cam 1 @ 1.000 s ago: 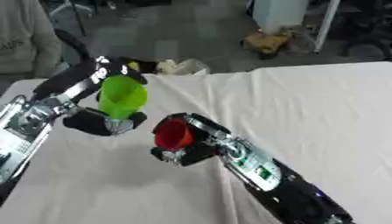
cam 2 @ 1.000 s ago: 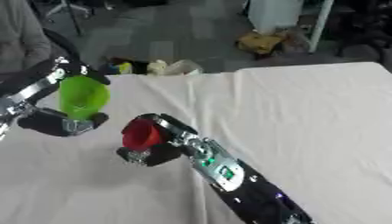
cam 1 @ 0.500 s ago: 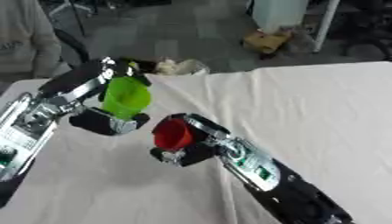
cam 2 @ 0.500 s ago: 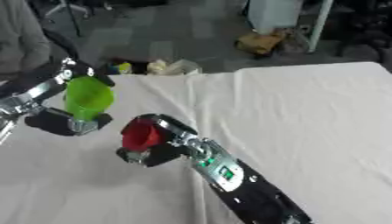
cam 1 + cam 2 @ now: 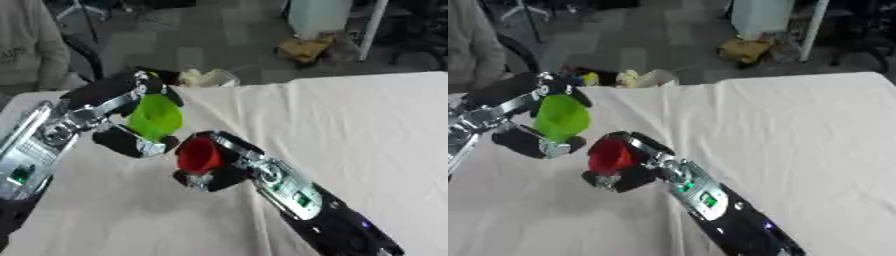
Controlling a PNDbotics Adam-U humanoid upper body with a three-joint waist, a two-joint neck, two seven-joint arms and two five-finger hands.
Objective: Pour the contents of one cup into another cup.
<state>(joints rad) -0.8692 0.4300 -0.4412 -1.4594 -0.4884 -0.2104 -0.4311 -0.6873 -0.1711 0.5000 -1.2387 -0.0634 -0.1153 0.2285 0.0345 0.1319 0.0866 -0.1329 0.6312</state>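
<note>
Green cup: your left robot hand (image 5: 122,142) holds a bright green plastic cup (image 5: 156,117), left of centre in the frame, lifted off the counter. It is tipped, with the wider end higher and towards the red cup.
Red cup: your right robot hand (image 5: 210,175) holds a red plastic cup (image 5: 199,155) just below and right of the green one, near the middle of the frame. It too is tilted, its wide end up and towards the left. The two cups sit very near each other; you cannot tell from either view whether they touch.
Left robot hand: fingers and thumb are curled round the green cup, fingers over its top and the thumb side beneath. The black and silver arm runs in from the lower left edge.
Right robot hand: fingers are wrapped round the red cup from behind and below. Its arm comes up from the bottom edge, right of centre, with small green lights showing along it.
Contents: you cannot make out anything inside either cup from here.
Counter: a white cloth-covered counter (image 5: 367,130) fills the lower and right part of the frame, creased in places, with dark shadows under both hands.
Far edge: a small pale crumpled object (image 5: 651,78) and something yellow (image 5: 591,78) lie just beyond the counter's upper left edge.
</note>
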